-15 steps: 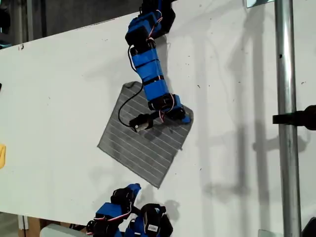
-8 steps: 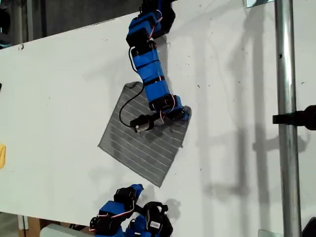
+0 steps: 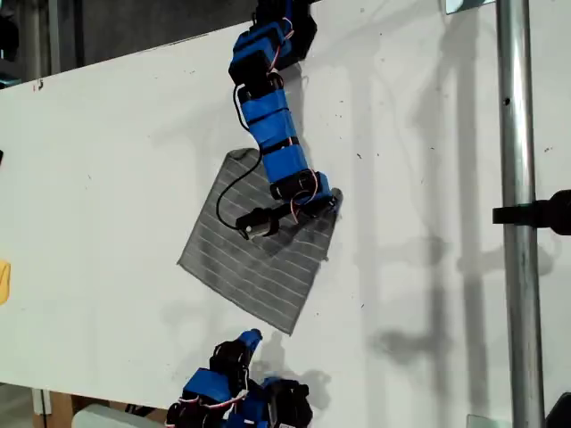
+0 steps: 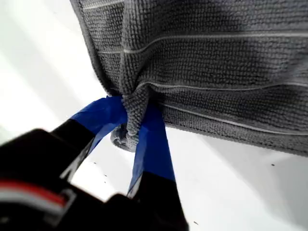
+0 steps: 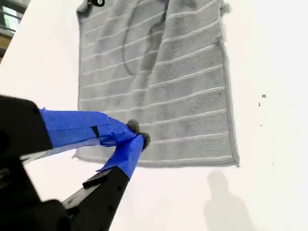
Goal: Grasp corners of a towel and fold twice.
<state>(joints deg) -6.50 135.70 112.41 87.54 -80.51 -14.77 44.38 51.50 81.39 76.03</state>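
Exterior view: the towel [image 3: 260, 239] lies flat on the white table [image 3: 107, 160]; no readable writing.
First wrist view: my first gripper [image 4: 137, 126] is clenched on a bunched towel corner [image 4: 130, 122].
Second wrist view: my second gripper [image 5: 132, 134] has its jaws closed, tips together, grasping nothing, over the towel's near edge.

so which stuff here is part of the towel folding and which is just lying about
Part of the job:
- towel
- its pinched corner
- my first gripper, tool shut on that corner
- my second gripper, tool shut, not holding anything

Just lying about:
- metal pole at the exterior view's right
- yellow thing at the exterior view's left edge
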